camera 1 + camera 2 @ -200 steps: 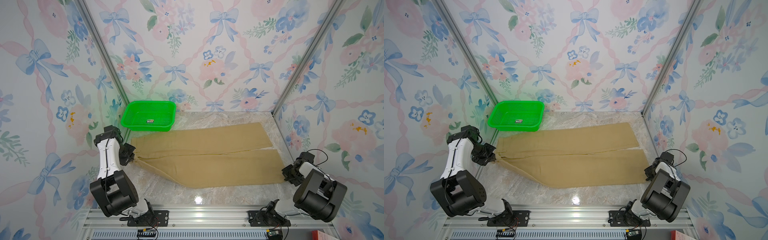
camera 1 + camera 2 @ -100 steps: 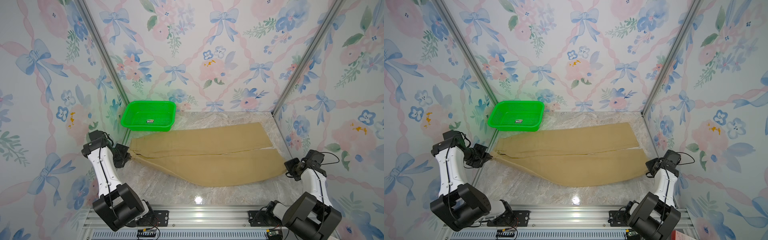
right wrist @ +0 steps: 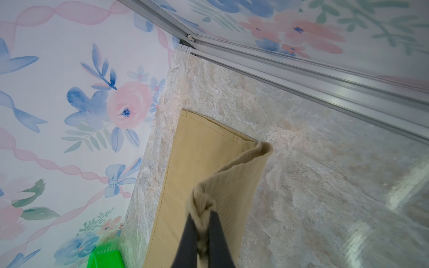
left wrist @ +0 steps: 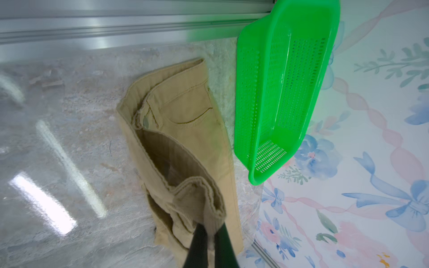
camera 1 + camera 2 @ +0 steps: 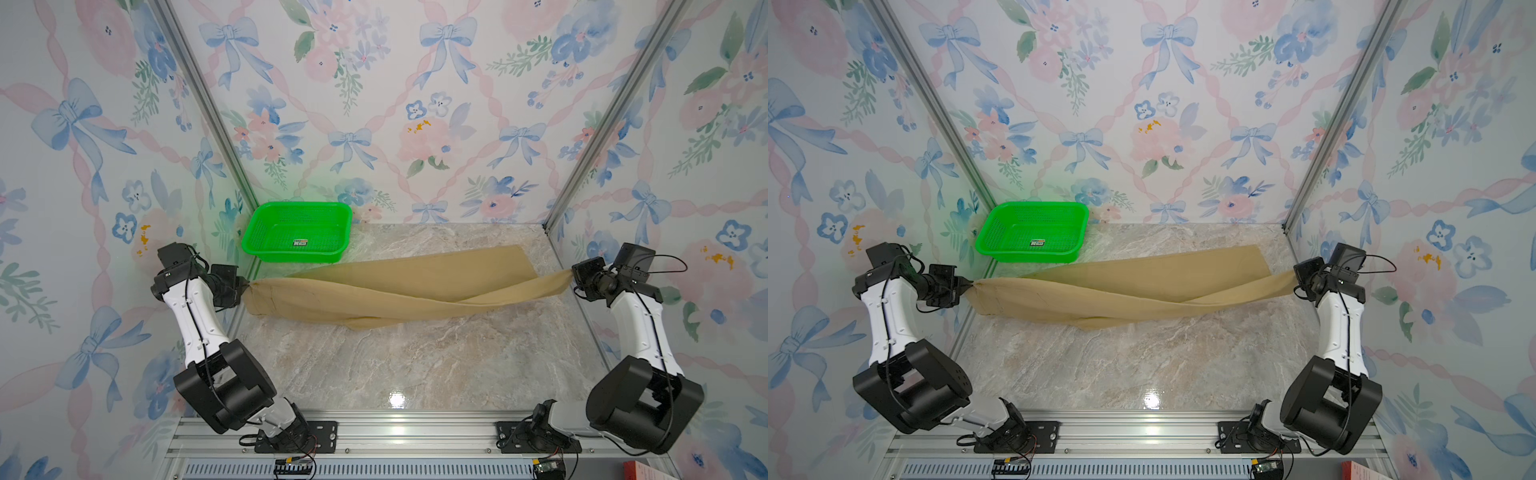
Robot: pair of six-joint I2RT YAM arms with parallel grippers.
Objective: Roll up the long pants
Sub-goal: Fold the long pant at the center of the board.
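Your L gripper (image 5: 245, 287) pinches long pants (image 5: 374, 293) at waist, R gripper (image 5: 572, 276) at one hem; green basket (image 5: 286, 257) just beside waist (other leg lies flat).

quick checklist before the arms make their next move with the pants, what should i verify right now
1. Left gripper shut on the waistband end of the long pants: ok.
2. Right gripper shut on the near leg's hem: ok.
3. Held leg lifted clear of the table: not ok, its middle sags onto it and the cloth is twisted.
4. Far leg lying flat on the table: ok.
5. Green basket apart from the pants: cannot tell, they are very close.
6. Any roll started: not ok, none yet.
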